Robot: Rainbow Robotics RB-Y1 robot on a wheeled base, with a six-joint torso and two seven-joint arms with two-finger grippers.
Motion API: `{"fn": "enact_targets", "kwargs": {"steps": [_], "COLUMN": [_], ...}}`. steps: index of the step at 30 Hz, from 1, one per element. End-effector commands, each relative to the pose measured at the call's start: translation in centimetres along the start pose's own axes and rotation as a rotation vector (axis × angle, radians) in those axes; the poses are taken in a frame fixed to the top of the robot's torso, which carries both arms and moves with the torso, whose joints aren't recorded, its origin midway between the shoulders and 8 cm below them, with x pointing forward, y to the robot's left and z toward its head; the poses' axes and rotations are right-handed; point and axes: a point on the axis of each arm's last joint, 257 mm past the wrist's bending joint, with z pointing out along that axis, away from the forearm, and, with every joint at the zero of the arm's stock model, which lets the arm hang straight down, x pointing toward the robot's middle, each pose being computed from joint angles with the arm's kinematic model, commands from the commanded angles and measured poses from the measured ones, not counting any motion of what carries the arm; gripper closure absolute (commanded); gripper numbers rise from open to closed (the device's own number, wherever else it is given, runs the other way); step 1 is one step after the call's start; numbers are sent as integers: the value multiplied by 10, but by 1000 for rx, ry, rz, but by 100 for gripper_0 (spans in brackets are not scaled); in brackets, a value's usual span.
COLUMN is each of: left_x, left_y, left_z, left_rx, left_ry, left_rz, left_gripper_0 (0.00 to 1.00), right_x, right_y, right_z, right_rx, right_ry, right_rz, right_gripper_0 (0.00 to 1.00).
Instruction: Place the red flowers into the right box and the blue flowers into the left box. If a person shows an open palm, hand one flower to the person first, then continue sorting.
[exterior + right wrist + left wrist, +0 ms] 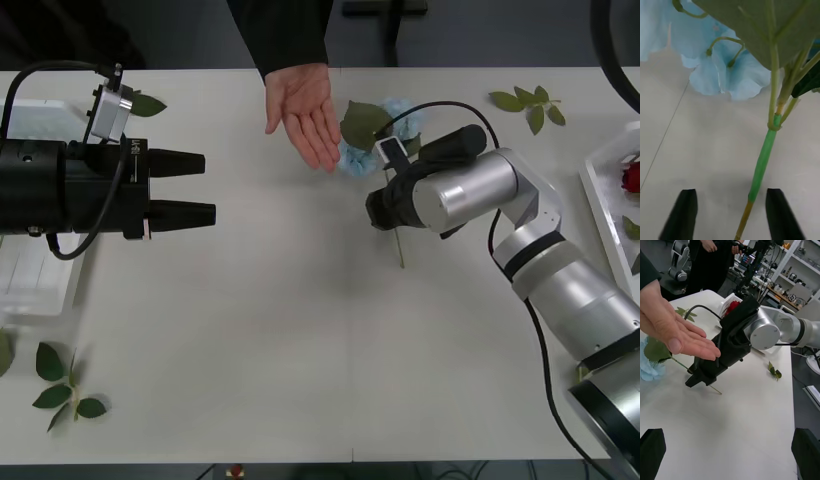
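Two black-fingered grippers work over a white table [300,340] in a cluttered lab, where shelves of equipment and a second robot stand in the background of the left wrist view. A person's open hand [303,112], palm up, reaches in from the far edge of the table, its fingertips just beside the pale blue flower [362,150].

That blue flower lies flat on the table with a broad green leaf [364,124] over its petals; its green stem [762,165] runs back from the bloom and passes between the two parted fingers of the right gripper [380,212]. In the right wrist view the stem sits nearer one finger [784,217] than the other, with a gap showing on both sides, so the fingers are spread and have hold of nothing. The gripper points down at the stem, close above the table.

The left gripper [190,187] hangs well apart from the flower, its two fingers spread and empty, pointing across the table toward the hand and the right arm.

Behind the left gripper's body sits the left box [35,285], white. At the opposite edge the right box [600,190] holds a red flower [631,177]. Loose leaf sprigs [530,103] lie near the far right corner, and others [62,385] near the left front edge.
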Motion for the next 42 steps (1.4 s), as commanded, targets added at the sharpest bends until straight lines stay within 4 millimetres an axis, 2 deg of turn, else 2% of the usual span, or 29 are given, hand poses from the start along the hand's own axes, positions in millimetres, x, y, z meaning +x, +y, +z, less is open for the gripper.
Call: {"fn": "enact_targets", "kwargs": {"steps": [1,5,12,17,22,26,34,38,42], "left_x": [-5,-5,-5,-5,-5,-5,-5,-4,-4], "left_y": [-3,-3,-3,-3,-3,-4,-4,-7,-7], "left_z": [1,1,1,1,2,3,4,4,4], "left_rx": [4,4,2,2,4,8,8,16,16], "left_ry": [-7,-6,-5,-5,-8,-12,-13,-7,-7], "left_rz": [-15,-15,-17,-17,-17,-18,-17,-17,-17], "left_gripper_0": [2,2,2,2,2,2,2,2,2], "right_x": [-26,-31,-68,-106,-135,-151,-193,-206,-213], "right_y": [9,9,-5,-11,-12,-1,45,65,70], "right_z": [-6,-7,-35,-74,-116,-146,-208,-231,-244], "right_rx": [-9,-8,8,-22,-47,-125,-286,-320,-350], "right_ry": [-53,-67,-162,-286,-421,-521,-816,-934,-987], "right_rz": [12,5,-47,-129,-222,-256,-438,-485,-458], "right_gripper_0": [100,100,100,100,100,100,100,100,100]}}
